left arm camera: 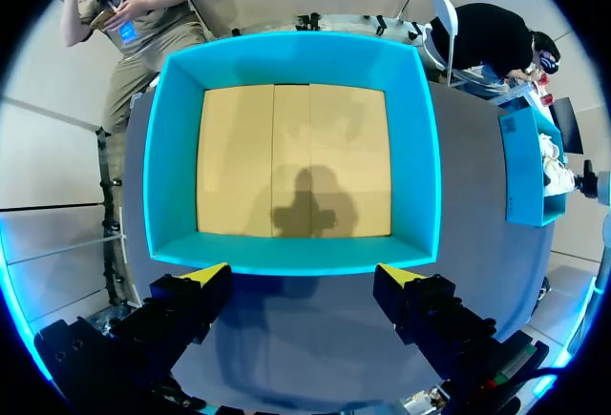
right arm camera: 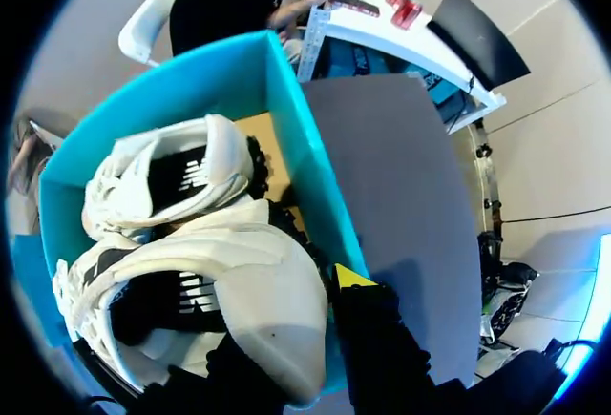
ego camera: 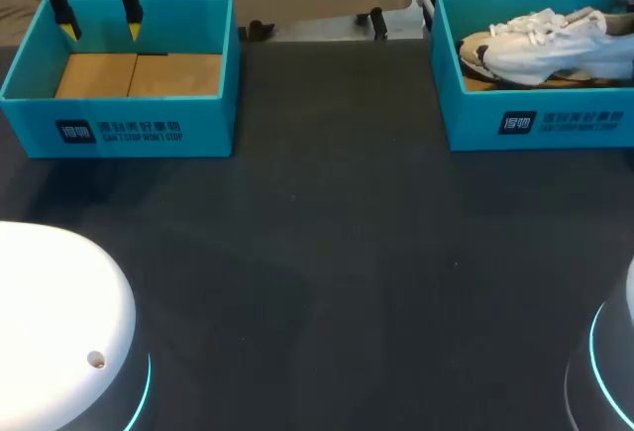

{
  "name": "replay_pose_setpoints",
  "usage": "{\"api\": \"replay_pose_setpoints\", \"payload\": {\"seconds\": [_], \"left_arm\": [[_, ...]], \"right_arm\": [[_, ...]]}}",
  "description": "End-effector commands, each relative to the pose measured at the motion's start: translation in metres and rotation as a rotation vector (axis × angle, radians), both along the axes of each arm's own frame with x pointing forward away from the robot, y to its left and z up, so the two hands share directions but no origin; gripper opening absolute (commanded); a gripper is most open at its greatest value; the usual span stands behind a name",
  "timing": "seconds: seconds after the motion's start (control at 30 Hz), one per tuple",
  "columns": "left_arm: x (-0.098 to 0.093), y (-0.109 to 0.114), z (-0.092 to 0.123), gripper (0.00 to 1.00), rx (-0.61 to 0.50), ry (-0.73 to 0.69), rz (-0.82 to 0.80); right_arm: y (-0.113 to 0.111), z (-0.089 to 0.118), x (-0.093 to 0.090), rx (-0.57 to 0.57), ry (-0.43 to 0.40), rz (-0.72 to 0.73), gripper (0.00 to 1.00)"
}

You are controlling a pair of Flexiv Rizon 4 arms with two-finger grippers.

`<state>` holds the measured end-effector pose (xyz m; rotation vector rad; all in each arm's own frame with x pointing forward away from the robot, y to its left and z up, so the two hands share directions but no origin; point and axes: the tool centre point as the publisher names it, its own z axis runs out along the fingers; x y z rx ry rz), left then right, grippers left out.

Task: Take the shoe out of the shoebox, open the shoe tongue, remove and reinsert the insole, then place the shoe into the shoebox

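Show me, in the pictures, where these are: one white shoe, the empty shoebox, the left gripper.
white shoe [ego camera: 543,37]: head view, on its white side.
empty shoebox [ego camera: 210,119]: head view, on its front wall, beside the print.
left gripper [left arm camera: 304,275]: left wrist view, midway between its two yellow fingertips.

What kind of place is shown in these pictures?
Probably a robot test bench for handling shoes: a dark table carries two teal shoeboxes, the left box empty, the right box holding white shoes, and the left gripper hangs above the left box.

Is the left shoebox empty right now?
Empty: the left shoebox shows only its bare cardboard floor in the head and left wrist views.
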<state>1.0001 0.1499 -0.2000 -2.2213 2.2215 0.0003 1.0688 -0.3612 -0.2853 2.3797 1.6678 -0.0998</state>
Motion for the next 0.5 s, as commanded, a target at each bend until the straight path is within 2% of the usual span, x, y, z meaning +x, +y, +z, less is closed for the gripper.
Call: {"api": "replay_pose_setpoints", "payload": {"seconds": [0.03,0.33,0.5], "left_arm": [[0.0,0.0,0.0,1.0,0.0,0.0,0.0],[0.0,0.0,0.0,1.0,0.0,0.0,0.0],[0.0,0.0,0.0,1.0,0.0,0.0,0.0]], "right_arm": [[0.006,0.04,-0.012,-0.005,-0.017,-0.002,0.0],[0.009,0.074,-0.019,0.021,-0.041,-0.014,0.0],[0.013,0.082,-0.02,0.019,-0.043,-0.001,0.0]]}}
